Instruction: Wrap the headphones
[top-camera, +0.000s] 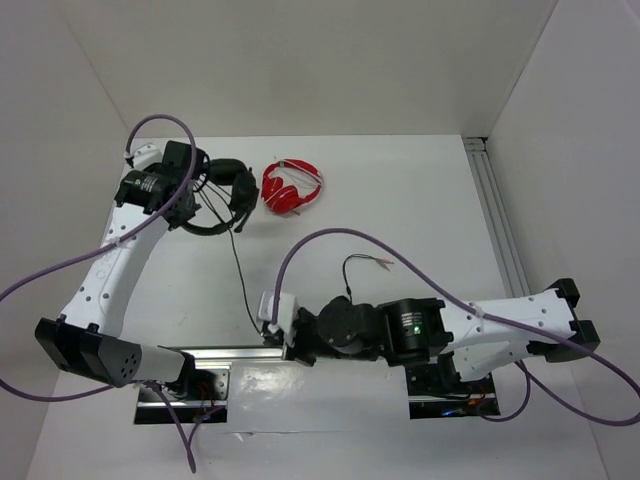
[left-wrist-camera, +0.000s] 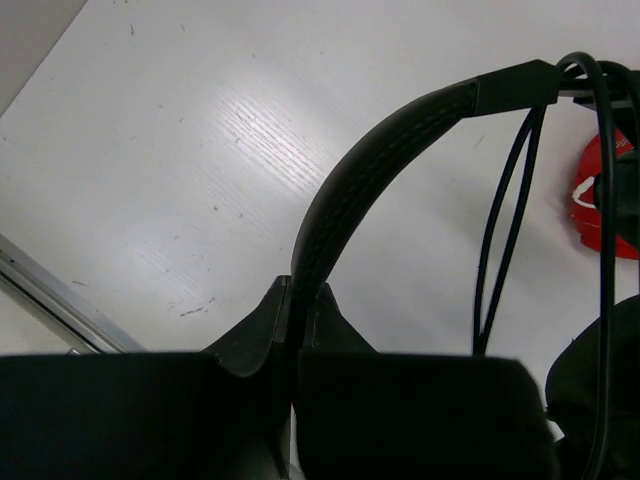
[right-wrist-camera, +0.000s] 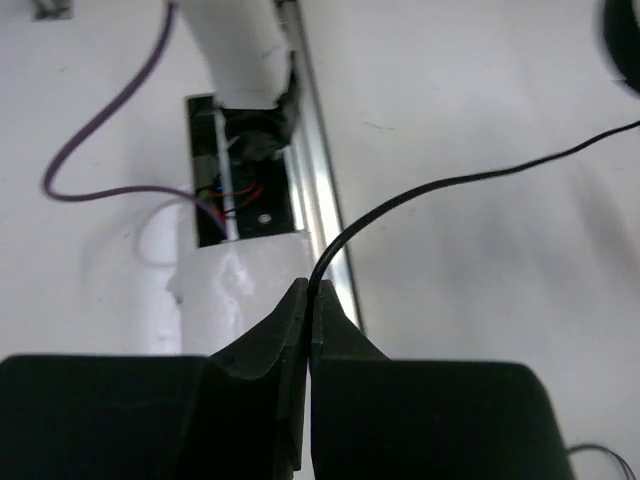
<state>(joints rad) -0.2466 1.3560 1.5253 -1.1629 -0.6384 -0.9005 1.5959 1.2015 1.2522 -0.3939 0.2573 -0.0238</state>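
Right end effector (right-wrist-camera: 308, 290): jaws pinched shut on the thin black cable (right-wrist-camera: 470, 175), raised over the near edge of the worktop (top-camera: 400, 200).
Left end effector (left-wrist-camera: 300, 290): clamped on the headband (left-wrist-camera: 340, 190), far left.
Headphones (top-camera: 215, 195): far-left part of the worktop, held by the band, near the red headphones (top-camera: 291, 187) but apart from them.
Cable axis: runs far to near, from the headset down to the right end effector, with a slight bend.
Key relation: headset lies far and left of the right end effector; the left arm is nearer it. Winding likely means carrying the cable up to the headset.
Look: black, ribbed thin band, padded earcups, strands of cable already hanging by the yoke.
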